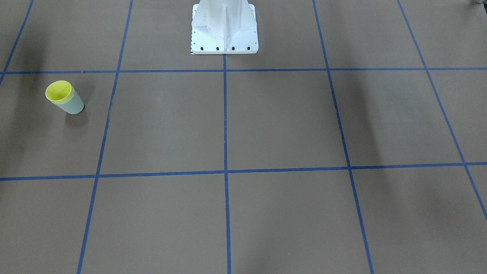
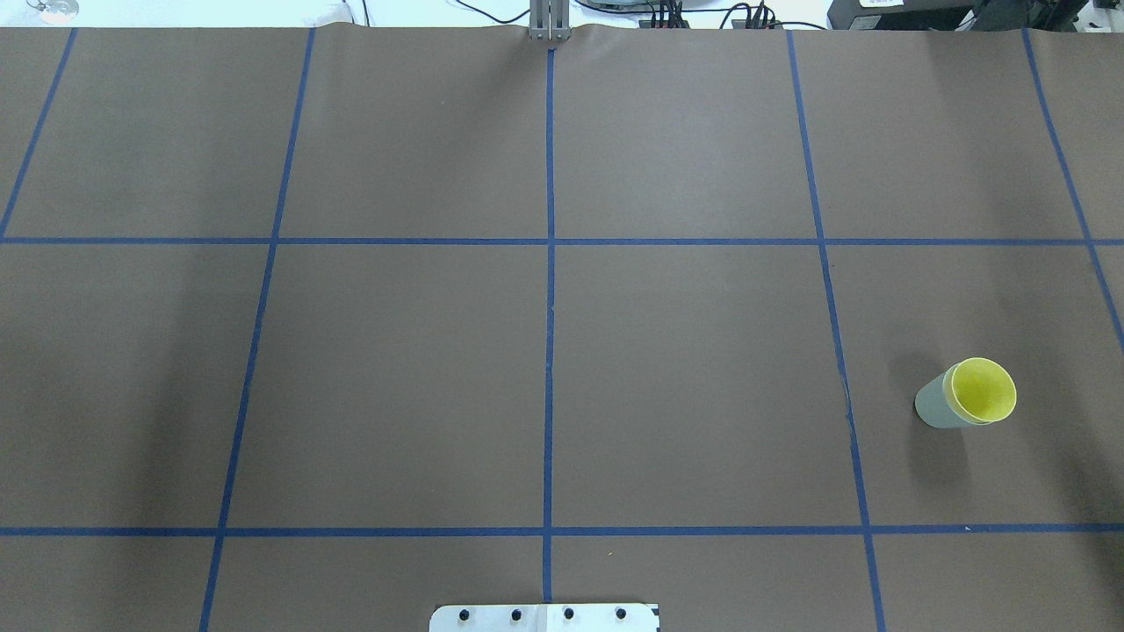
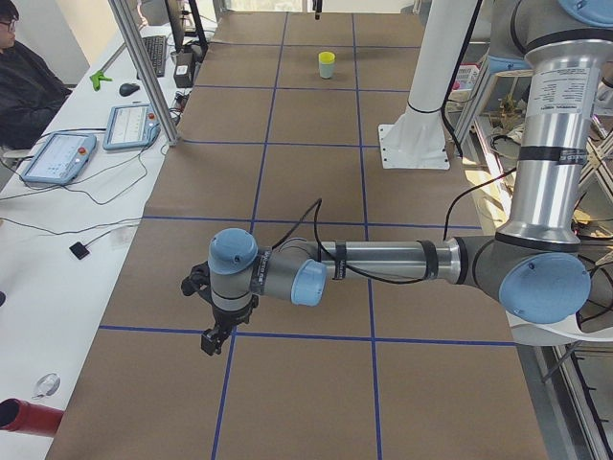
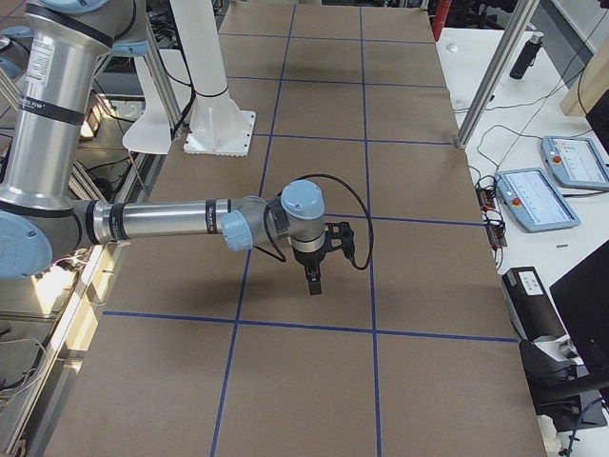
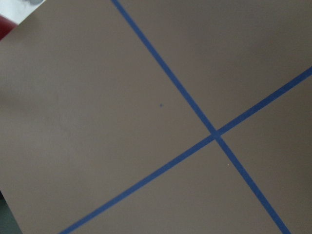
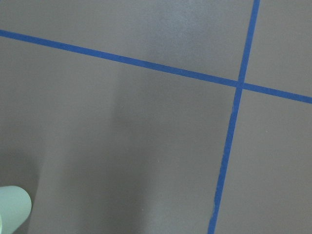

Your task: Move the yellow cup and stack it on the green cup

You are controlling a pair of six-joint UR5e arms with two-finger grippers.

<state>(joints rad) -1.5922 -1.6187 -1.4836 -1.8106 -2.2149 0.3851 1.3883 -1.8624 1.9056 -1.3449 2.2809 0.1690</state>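
Note:
The yellow cup [image 2: 983, 389] sits nested inside the green cup [image 2: 935, 406], and only its rim and inside show above the green wall. The stack stands upright on the table, at the right in the overhead view and at the left in the front view, yellow cup [image 1: 59, 91] in green cup [image 1: 72, 105]. It is small and far off in the exterior left view [image 3: 327, 64]. A pale green cup edge [image 6: 10, 207] shows at the right wrist view's lower left corner. My left gripper [image 3: 213, 340] and right gripper [image 4: 314, 281] show only in side views, hanging above bare table; both are open.
Brown table paper [image 2: 395, 377] carries a grid of blue tape lines [image 2: 549, 351]. The white robot pedestal [image 1: 224, 26] stands at the table's robot side. An operator desk with tablets [image 3: 57, 158] and cables runs along the far long edge.

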